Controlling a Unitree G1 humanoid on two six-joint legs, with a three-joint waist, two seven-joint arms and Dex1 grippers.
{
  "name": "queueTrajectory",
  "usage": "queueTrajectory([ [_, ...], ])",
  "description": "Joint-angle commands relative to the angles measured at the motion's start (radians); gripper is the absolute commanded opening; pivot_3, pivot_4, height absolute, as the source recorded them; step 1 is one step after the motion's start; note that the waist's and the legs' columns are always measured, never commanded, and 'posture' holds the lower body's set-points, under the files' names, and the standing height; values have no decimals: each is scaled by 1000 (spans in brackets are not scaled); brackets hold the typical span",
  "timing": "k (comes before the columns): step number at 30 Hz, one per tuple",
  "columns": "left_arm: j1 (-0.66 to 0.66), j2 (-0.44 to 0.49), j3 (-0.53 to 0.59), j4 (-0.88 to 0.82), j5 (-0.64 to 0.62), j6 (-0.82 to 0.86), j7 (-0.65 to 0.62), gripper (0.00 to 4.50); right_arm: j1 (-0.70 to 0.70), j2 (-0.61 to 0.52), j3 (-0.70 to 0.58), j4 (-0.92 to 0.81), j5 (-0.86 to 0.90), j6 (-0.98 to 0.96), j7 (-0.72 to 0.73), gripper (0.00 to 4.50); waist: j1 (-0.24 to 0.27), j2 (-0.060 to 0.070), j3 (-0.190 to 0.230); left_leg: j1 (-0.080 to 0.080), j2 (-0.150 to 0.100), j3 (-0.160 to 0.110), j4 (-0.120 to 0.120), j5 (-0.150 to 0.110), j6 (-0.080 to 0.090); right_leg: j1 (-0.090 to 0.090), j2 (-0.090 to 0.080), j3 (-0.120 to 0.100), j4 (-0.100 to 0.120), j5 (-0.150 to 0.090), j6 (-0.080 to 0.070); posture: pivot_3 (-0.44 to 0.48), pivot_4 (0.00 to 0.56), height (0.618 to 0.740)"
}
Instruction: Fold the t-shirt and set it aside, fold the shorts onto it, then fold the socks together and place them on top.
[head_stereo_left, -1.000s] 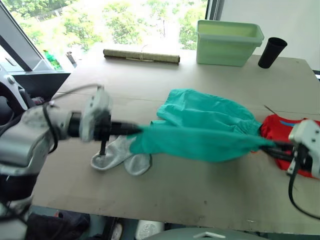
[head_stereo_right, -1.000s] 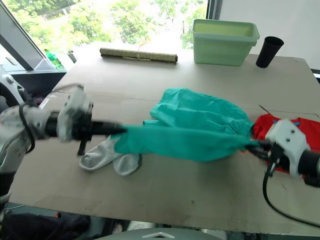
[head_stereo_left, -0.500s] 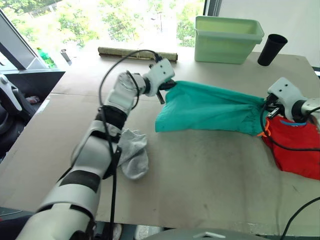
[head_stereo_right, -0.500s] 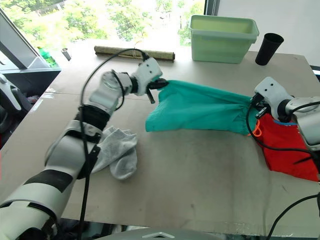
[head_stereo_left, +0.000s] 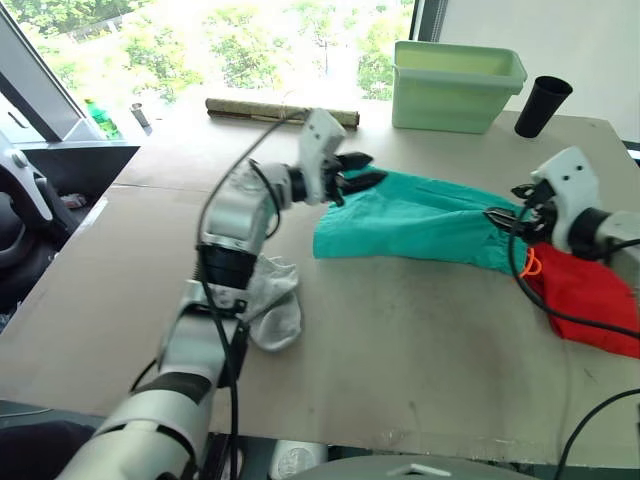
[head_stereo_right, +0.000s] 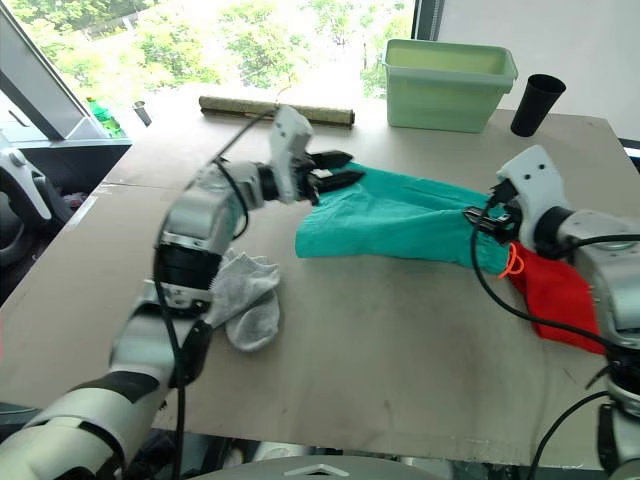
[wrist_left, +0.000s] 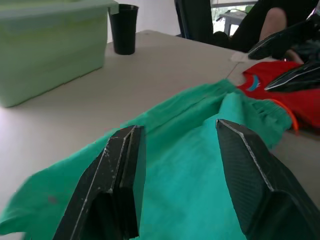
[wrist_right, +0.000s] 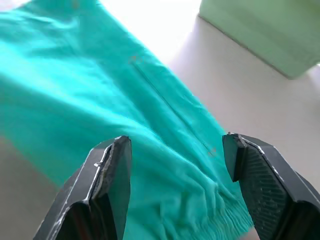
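1. The socks (head_stereo_left: 268, 306) lie nearest the counter's (head_stereo_left: 400, 370) front edge, towards its left side: two light grey socks lying partly one over the other, flat on the surface and well apart from both tools

2. The t-shirt (head_stereo_left: 590, 300) sits by the counter's right edge, a bright red bundle lying flat; its inner end touches the waistband end of the shorts (head_stereo_left: 410, 225), where a loop of orange drawstring (head_stereo_left: 528, 266) rests against the red cloth

3. The shorts are spread as a long teal band across the middle of the counter, running from the left tool to the right tool, with the gathered waistband at the right end, next to the t-shirt

4. The right tool (head_stereo_left: 503, 213) hangs just over the waistband end of the shorts, its two black fingers (wrist_right: 107, 190) spread wide and grasping nothing; teal cloth lies between and beneath them

5. The left tool (head_stereo_left: 358, 172) hovers at the far left corner of the shorts, its fingers (wrist_left: 117, 190) likewise parted and released, with the cloth lying loose below

6. Along the counter's far edge, from left to right, are a rolled mat (head_stereo_left: 280, 110), a pale green tub (head_stereo_left: 455, 85) and a black cup (head_stereo_left: 543, 105) near the far right corner
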Motion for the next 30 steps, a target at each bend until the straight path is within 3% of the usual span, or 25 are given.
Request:
queueTrajectory([
  [1, 13, -80, -10, 33, 52, -6, 164, 2453, -2, 59, 43, 105, -110, -61, -151, 3086, 0, 0, 1, -1, 0, 1, 0, 0, 0, -1, 0, 0, 1, 1, -1, 0, 150, 740],
  [4, 35, -104, -32, 220, 152, -50, 305, 2453, 93, 81, 83, 136, -133, -8, -174, 3086, 2, 0, 0, -1, -1, 2, 0, 0, 0, -3, 0, 1, 2, 2, -3, 0, 150, 740],
  [6, 70, -80, -36, 265, 176, -54, 314, 2453, 161, 53, 105, 90, -144, 24, -159, 3086, 0, 0, 0, -1, 0, 2, -3, 0, 0, -3, 1, 2, 2, 1, -3, 0, 150, 740],
  [13, 129, -46, -2, 113, 96, -81, 199, 2453, 169, 108, -102, -89, -89, 3, -216, 3086, -4, 2, -1, 0, 1, 3, -4, 0, -1, -4, 2, 3, 2, 0, -2, 0, 150, 740],
  [15, 137, -42, 42, 0, 1, -43, 124, 2484, 139, 198, -237, -196, 4, 92, -230, 3621, -3, 1, -1, -1, 1, 3, -4, 0, -1, -4, 2, 3, 1, 0, -2, 0, 150, 740],
  [17, 149, -23, 75, -100, -76, 14, 72, 2974, 118, 287, -339, -297, 75, 198, -252, 4335, -2, 1, 0, -1, 1, 2, -3, 0, -1, -5, 1, 3, 2, 1, -3, 0, 150, 740],
  [21, 202, 78, 103, -361, -288, 210, -94, 4410, 138, 514, -487, -513, 154, 411, -318, 4500, -7, 2, -1, -1, 2, 1, -4, 0, -1, -5, 2, 3, 2, 1, -3, 0, 150, 740],
  [24, 242, 178, 97, -495, -380, 283, -194, 4410, 230, 718, -512, -642, 156, 457, -386, 4500, -13, 4, -2, -1, 1, 0, -6, 0, -1, -5, 2, 2, 1, 0, -4, 0, 150, 740],
  [30, 312, 285, 86, -627, -446, 320, -266, 4410, 422, 959, -453, -698, 175, 377, -466, 4500, -23, 7, -1, 0, -1, 1, -6, -2, -5, -3, 1, 3, -1, 0, -3, 0, 150, 740],
])
